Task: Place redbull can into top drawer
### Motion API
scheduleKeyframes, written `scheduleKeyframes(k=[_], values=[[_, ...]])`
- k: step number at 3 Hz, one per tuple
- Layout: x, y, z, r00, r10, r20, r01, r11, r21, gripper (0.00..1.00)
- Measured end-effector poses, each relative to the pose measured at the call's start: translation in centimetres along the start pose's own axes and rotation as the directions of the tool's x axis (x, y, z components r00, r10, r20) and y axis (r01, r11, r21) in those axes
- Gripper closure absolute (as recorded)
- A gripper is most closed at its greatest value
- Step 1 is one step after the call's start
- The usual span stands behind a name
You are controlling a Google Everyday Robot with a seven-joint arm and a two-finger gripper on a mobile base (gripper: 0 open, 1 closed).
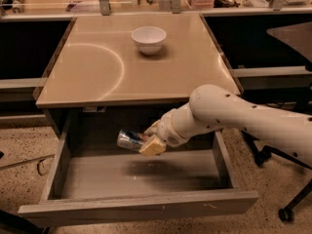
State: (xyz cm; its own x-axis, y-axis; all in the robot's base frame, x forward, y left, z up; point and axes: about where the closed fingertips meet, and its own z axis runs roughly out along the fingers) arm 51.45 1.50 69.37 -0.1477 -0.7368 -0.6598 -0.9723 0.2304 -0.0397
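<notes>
The top drawer (141, 208) is pulled wide open under the tan table, its grey floor showing. My gripper (147, 143) reaches in from the right on the white arm and is shut on the redbull can (128, 140), a slim silver and blue can held sideways. The can hangs above the drawer floor, near the back middle of the drawer, and casts a shadow on the floor below it.
A white bowl (148, 39) stands on the table top (97, 67) at the back middle. Shelving and clutter run along the far wall. An office chair base (285, 211) stands on the speckled floor at the right.
</notes>
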Motion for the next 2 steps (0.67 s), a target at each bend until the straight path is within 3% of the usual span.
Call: scheduleKeyframes(k=[1, 2], values=[[0.1, -1.4, 2.4, 0.997, -0.016, -0.076, 0.016, 0.9999, 0.0, 1.0], [0.0, -1.1, 5.4, 0.99, -0.028, -0.141, 0.019, 0.9977, -0.066, 1.0]])
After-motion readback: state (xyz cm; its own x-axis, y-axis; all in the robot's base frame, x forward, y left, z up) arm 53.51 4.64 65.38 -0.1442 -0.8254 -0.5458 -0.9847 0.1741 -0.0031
